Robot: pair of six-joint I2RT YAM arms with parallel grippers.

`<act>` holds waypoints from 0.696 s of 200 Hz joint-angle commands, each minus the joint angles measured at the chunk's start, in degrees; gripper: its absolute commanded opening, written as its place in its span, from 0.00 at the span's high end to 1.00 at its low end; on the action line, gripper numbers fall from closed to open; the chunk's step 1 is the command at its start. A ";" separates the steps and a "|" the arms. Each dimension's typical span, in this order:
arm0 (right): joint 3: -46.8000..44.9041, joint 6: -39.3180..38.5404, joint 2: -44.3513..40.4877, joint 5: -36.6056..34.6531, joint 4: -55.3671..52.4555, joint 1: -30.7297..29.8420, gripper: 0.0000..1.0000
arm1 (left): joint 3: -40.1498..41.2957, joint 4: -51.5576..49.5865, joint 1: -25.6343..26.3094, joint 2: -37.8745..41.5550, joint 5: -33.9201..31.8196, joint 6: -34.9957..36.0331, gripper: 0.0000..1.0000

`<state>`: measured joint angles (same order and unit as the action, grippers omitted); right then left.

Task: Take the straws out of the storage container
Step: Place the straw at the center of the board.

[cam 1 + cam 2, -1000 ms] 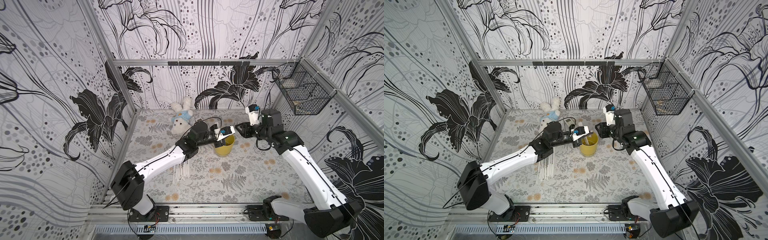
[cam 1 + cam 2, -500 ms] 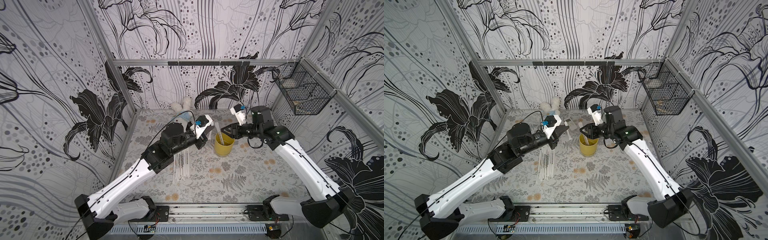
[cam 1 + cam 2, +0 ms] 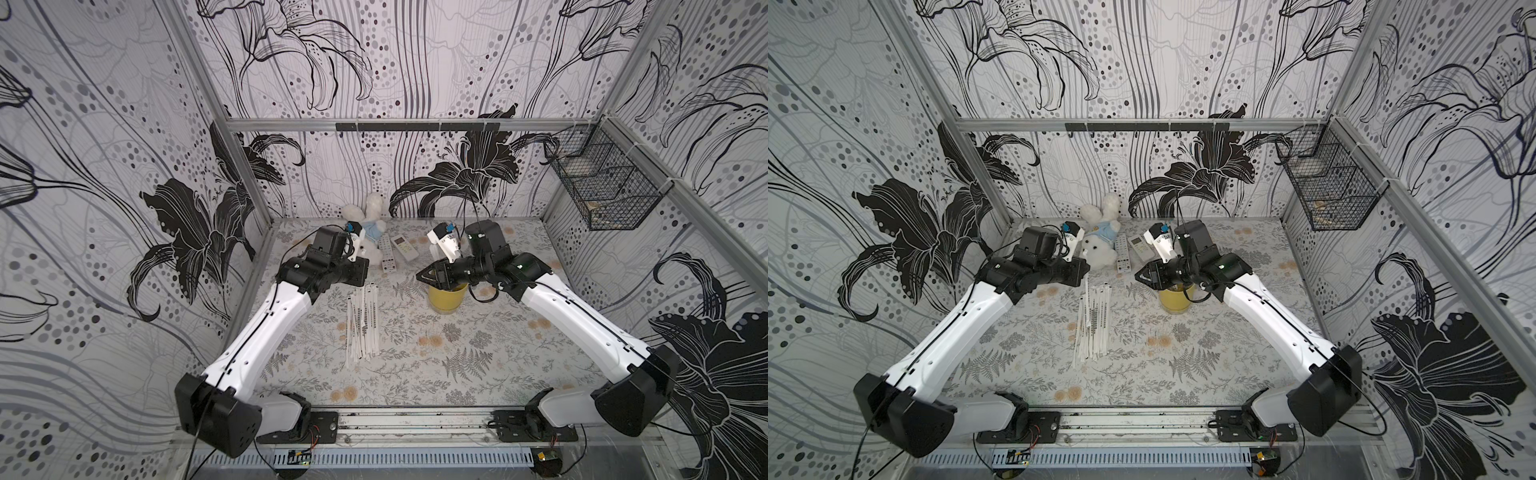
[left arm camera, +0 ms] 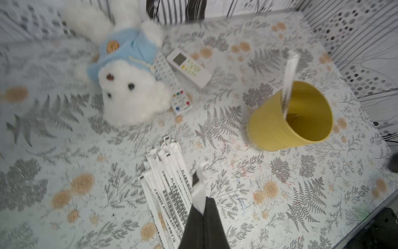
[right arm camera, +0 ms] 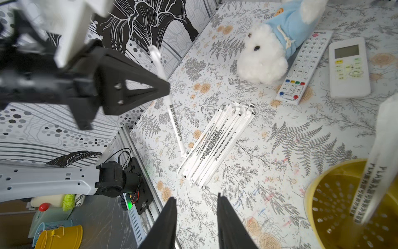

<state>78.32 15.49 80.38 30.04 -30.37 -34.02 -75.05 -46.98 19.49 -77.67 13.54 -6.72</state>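
A bundle of long thin white paper-wrapped straws (image 3: 363,322) with dark print lies flat, side by side, on the counter (image 3: 498,353), apart from the upright yellow cylindrical cup (image 3: 446,300), in which one straw (image 4: 288,82) stands tilted, while a second straw (image 5: 175,122) hangs pinched in the left claw (image 5: 164,87).
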 commanded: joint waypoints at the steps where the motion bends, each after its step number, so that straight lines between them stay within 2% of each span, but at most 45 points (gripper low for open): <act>1: -1.46 -0.11 0.74 0.54 1.31 -0.26 0.67 | 1.12 -5.92 -2.41 -4.35 10.87 -0.88 1.00; 72: -2.75 -4.12 2.45 -1.95 -0.04 -0.30 0.68 | -1.47 -8.95 -6.04 -18.05 15.93 3.43 1.00; 139: -3.66 -4.94 2.50 -4.11 0.74 -0.21 0.68 | -2.18 -8.23 -8.73 -24.06 16.26 4.42 0.97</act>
<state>75.48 12.32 82.85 27.46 -30.33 -34.02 -75.92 -55.27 11.97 -100.82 28.56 -3.90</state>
